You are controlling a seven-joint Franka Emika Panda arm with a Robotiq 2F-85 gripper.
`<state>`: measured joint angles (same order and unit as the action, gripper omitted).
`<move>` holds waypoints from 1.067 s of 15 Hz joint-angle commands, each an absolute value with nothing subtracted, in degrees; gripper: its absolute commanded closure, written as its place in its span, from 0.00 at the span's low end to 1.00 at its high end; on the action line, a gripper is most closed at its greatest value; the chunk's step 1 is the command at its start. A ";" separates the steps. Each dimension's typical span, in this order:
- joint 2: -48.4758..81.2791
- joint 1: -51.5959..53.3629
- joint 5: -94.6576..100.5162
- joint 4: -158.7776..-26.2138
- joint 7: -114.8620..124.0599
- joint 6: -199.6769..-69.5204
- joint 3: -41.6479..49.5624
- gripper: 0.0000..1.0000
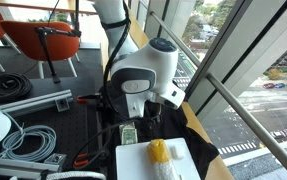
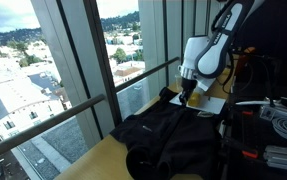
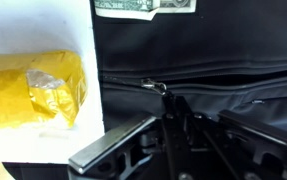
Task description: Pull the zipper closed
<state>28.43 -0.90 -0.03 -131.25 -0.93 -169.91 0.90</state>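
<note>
Since the gripper [image 3: 173, 108] looks pressed together on the pull of the zipper [image 3: 233, 80], which runs across the black jacket [image 3: 233, 40], we should drag straight along its line, low and slow, lest fabric bunch.

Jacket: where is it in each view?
In an exterior view: jacket at lower right, beside the paper.
In an exterior view: jacket at lower centre.
Wrist view: jacket fills the right side.
Shared landmark: the paper next to it.
</note>
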 commanded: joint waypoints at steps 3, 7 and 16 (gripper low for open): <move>25.05 0.07 1.82 -134.56 -1.73 -169.57 1.16 0.98; 25.58 1.44 2.76 -135.33 -1.63 -169.58 0.80 0.98; 24.52 5.44 2.70 -133.69 -0.31 -165.99 -2.47 0.98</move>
<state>27.03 3.51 2.96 -133.87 -1.58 -169.76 -1.12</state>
